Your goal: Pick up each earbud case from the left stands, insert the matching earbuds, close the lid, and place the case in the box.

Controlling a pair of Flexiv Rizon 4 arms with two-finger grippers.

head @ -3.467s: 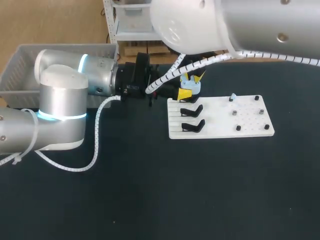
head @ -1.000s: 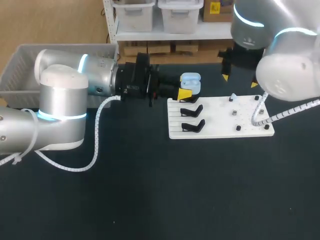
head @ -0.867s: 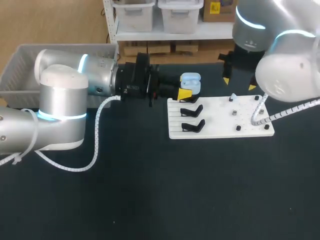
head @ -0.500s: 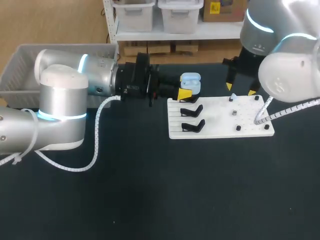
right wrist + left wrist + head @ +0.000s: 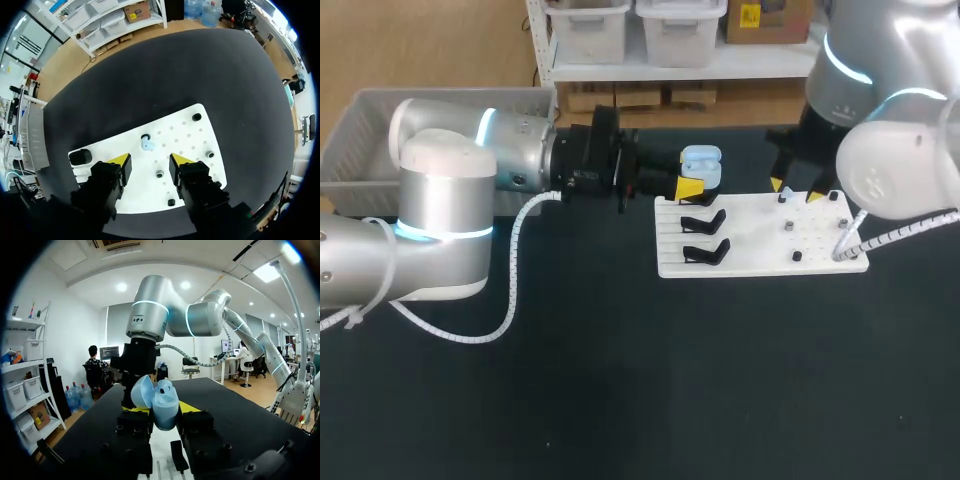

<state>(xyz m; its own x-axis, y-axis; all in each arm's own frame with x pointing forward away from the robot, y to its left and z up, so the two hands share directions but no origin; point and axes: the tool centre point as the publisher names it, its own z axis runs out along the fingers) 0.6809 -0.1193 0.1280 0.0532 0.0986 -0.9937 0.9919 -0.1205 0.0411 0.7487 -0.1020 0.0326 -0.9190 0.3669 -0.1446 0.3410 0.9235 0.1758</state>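
Head view: the left arm comes in low over the black counter, and the left pincer is closed on a pale blue case from both sides. The case is off the counter, just beyond the far left corner of a white board, with its lid up. Three black stands sit on the board's left part. The right pincer hangs over the board's far edge with its yellow tips apart and nothing between them touched; a small earbud sits right at the tips. A grey box lies at the counter's far left.

Left wrist view: the case sits between the left pincer's fingers, gripped on two sides, its lid swung open to one side. Whether an earbud lies inside cannot be told. Under the pincer are the board and one stand. The right arm stands upright behind the case.

Right wrist view: the right pincer is half open above the board. The earbud, pale blue, stands on the board just ahead of the gap between the fingers, clear of both. Black pegs dot the board around it, and one stand shows beside the pincer.
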